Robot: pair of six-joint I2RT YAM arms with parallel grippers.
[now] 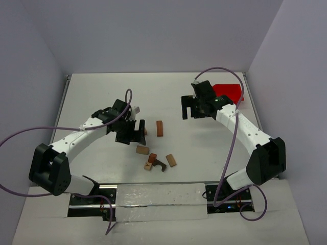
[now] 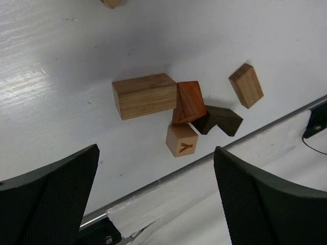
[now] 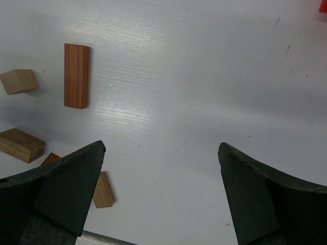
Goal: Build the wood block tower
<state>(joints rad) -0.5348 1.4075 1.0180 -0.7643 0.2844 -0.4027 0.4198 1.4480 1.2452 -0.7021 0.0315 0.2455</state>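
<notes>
Left pincer (image 2: 156, 151) hangs wide and empty high up behind the lettered cube (image 2: 181, 140), huddled on the worktop (image 2: 61, 61) with the reddish block (image 2: 186, 102), tan bar (image 2: 145, 95) and dark arch (image 2: 219, 121), nothing stacked yet. Best bet: square up on the tan bar's long sides for a base. Right pincer (image 3: 161, 150) wide, empty, near the reddish bar (image 3: 76, 75).

Matt grained wood blocks (image 2: 144, 96), glossy ridged table (image 2: 56, 66)
</notes>
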